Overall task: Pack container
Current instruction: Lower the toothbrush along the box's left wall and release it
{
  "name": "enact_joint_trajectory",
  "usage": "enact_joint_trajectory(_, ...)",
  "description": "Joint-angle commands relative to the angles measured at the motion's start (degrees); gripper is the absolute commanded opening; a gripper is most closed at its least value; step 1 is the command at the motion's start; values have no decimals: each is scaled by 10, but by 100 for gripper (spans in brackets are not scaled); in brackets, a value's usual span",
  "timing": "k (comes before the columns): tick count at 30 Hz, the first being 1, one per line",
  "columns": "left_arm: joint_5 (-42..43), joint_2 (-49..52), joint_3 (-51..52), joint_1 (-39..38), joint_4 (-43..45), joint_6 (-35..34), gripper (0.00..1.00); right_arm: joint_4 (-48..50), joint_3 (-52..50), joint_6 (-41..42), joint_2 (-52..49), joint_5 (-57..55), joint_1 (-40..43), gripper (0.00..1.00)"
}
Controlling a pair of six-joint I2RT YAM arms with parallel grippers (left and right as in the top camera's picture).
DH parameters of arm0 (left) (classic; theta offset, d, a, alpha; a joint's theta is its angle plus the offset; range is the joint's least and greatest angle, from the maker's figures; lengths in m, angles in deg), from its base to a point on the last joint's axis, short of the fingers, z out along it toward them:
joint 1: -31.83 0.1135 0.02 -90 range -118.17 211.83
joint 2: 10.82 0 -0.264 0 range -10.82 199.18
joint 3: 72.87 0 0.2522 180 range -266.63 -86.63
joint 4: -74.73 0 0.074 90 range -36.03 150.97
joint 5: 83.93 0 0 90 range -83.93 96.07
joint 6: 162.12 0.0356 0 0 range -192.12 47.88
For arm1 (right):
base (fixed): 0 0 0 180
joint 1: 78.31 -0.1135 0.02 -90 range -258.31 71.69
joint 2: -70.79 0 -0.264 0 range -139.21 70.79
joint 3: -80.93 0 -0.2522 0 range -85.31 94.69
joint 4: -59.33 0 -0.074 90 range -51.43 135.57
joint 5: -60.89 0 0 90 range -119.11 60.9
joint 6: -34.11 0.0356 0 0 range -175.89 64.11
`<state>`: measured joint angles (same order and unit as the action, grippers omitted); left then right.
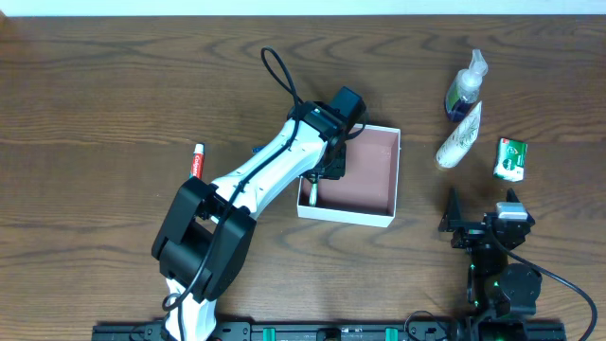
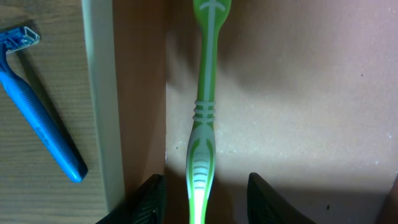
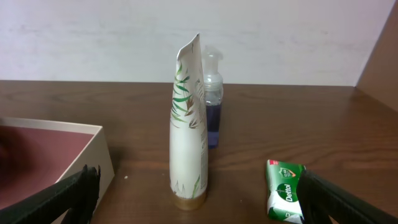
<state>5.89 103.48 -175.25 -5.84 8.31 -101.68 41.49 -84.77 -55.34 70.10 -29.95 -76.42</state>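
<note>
The overhead camera looks straight down on the whole table, the left wrist camera looks down from close above the container beside one wall, and the right wrist camera sits low, facing level across the tabletop past the tube, with the container showing in all three.

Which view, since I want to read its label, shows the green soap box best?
The right wrist view: the soap box is close, its Dettol label readable. Overhead shows it small, right of the white tube. The left wrist view misses it.
</note>
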Motion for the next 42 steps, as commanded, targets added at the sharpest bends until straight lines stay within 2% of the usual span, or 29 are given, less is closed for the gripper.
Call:
enact_joint_trajectory(1, -5, -21, -11, -1, -9, 10, 44, -2, -2, -9, 4, 3, -6, 99)
enact_joint_trajectory(22, -5, -58, -21, -23, -15, -37, 43, -2, -2, -9, 4, 3, -6, 99)
enact_joint_trajectory(24, -6, -58, -21, -23, -10, -35, 35, -2, -2, -9, 4, 2, -6, 99)
enact_joint_trajectory(28, -33, -58, -21, -21, -6, -35, 6, -2, -2, -9, 4, 2, -6, 99)
enact_joint_trajectory(42, -50, -47, -12, -19, -6, -20, 6, -2, -2, -9, 4, 2, -6, 99)
